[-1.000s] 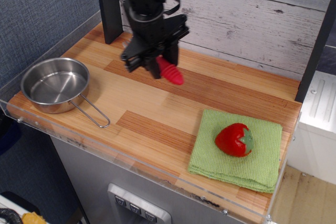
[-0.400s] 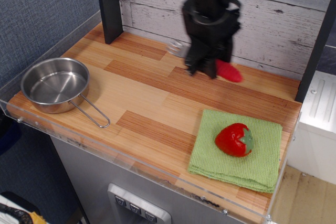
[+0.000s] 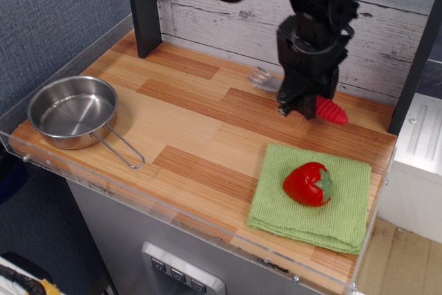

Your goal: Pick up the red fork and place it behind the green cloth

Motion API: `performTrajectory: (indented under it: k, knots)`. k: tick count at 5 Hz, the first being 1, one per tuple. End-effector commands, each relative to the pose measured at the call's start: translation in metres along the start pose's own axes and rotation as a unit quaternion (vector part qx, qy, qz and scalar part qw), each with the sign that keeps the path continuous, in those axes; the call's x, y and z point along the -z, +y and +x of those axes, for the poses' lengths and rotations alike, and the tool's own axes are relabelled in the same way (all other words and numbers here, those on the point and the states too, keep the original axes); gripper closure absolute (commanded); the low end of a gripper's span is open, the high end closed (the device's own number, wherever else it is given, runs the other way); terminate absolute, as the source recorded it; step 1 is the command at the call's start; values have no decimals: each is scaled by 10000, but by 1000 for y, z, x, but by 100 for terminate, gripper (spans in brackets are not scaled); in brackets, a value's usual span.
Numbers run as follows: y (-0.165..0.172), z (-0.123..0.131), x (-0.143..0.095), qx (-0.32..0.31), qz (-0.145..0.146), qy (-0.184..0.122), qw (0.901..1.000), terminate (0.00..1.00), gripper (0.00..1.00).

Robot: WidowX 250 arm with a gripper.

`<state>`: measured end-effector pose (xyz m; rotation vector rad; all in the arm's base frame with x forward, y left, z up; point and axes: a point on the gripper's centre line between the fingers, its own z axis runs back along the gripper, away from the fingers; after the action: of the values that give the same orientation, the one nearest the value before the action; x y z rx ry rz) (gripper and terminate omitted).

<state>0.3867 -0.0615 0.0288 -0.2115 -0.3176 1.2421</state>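
My gripper [image 3: 302, 106] is shut on the red fork [image 3: 331, 111] and holds it just above the wooden counter, behind the green cloth [image 3: 310, 194]. The fork's ribbed red handle sticks out to the right of the fingers and its grey tines [image 3: 261, 77] stick out to the left. The cloth lies folded at the front right, with a red toy strawberry [image 3: 308, 184] on it. I cannot tell whether the fork touches the counter.
A steel pan [image 3: 74, 110] with a wire handle sits at the front left. A dark post [image 3: 143, 6] stands at the back left. A grey plank wall [image 3: 387, 39] runs along the back. A clear rim [image 3: 173, 208] edges the counter's front.
My gripper has carried the fork from the back left-centre of the counter to the right, and now holds it low behind the green cloth. The pan, cloth and strawberry have not moved.
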Motion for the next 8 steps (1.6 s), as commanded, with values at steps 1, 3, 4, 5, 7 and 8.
performTrajectory:
  k: [1, 3, 4, 5, 7, 8]
  knots:
    - [-12, -7, 9, -11, -163, 26, 9999, 0, 100]
    - [-3, -4, 8, -268, 95, -107, 9995, 0, 0]
    - [-1, -5, 4, -272, 118, -80, 9995, 0, 0]
    - [-3, -4, -7, -301, 63, -75, 9995, 0, 0]
    - [-13, 5, -57, -434, -320, -8, 9985, 0, 0]
    - [-8, 15, -94, -576, -554, 17, 9968, 0, 0]
